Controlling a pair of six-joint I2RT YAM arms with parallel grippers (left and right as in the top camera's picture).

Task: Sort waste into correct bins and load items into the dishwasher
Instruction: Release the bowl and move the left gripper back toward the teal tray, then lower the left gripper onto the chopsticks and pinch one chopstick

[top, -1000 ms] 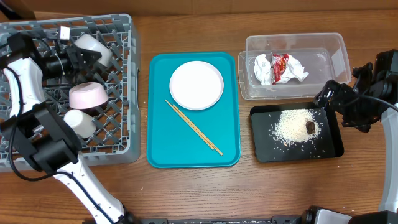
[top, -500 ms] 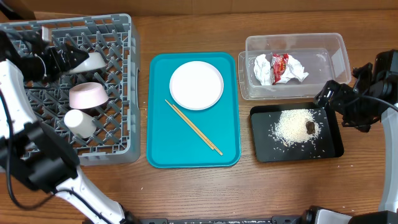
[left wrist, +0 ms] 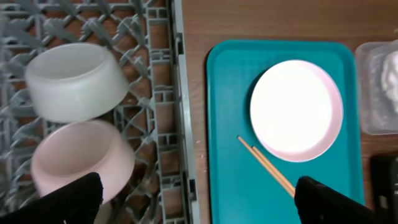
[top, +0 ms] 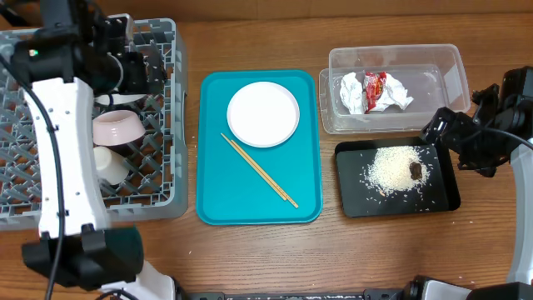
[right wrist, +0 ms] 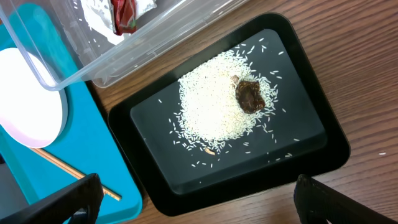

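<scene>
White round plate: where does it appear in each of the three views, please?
Overhead: plate at upper centre.
Left wrist: plate right of centre.
Right wrist: plate cut by the left edge.
Shared landmark: the teal tray under it, which also holds the chopsticks.

The left arm [top: 60, 158] has a long, smooth white shell with rounded edges, capped at each end by bulky black joint housings. A thin black cable [top: 46, 142] trails along the white shell. The right arm [top: 476, 137] is mostly black and blocky, with black cables looped over it and a white shell section at the picture's edge. The left gripper [left wrist: 199, 202] has matte black fingers [left wrist: 68, 200] with blunt, rounded tips. The right gripper [right wrist: 199, 202] has fingers [right wrist: 339, 202] of the same kind.
</scene>
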